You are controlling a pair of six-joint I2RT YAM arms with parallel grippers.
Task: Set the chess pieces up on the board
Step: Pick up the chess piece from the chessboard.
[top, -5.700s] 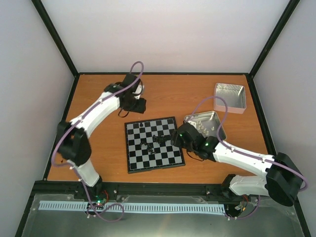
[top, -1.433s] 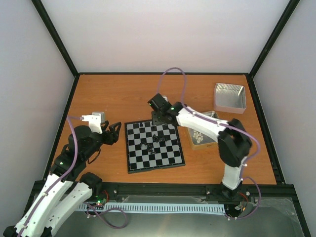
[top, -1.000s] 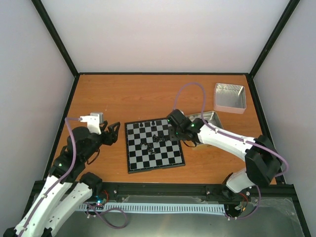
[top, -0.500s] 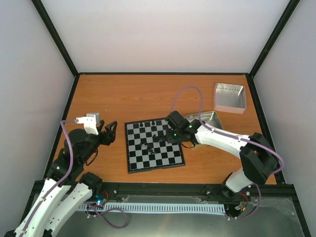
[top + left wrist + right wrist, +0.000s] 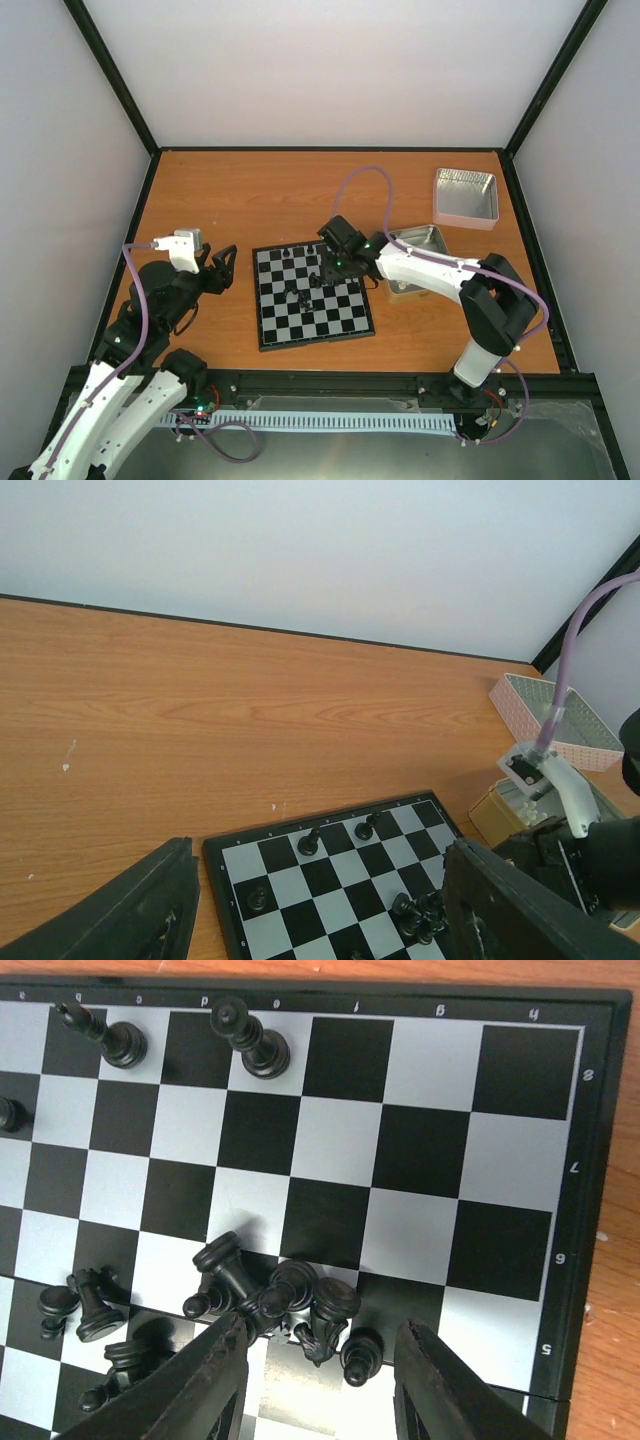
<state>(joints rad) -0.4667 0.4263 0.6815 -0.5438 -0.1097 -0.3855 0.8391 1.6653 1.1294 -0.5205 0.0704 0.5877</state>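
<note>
The board point(image 5: 340, 316) lies flat in the middle of the table. Two black chess pieces point(image 5: 255, 1050) stand on its back row and one point(image 5: 258, 897) a row nearer. A heap of toppled black pieces point(image 5: 290, 1300) lies near the board's centre, with a few more point(image 5: 88, 1308) beside it. My right gripper point(image 5: 320, 1338) hangs low over the heap, open, its jaws either side of the tangled pieces; the left finger point(image 5: 205, 1375) is close against one. From above, this right gripper point(image 5: 328, 268) sits over the board's back right part. My left gripper point(image 5: 222, 268) is open, left of the board, holding nothing.
A metal tin point(image 5: 420, 256) with cream-white pieces stands just right of the board, under the right forearm. A second tin point(image 5: 465, 194) sits at the back right. Black frame rails edge the table, and white walls stand behind.
The right arm has swung from the board's back edge to over the heap, and its jaws have narrowed a little. The left arm, earlier at the back left, rests beside the board.
</note>
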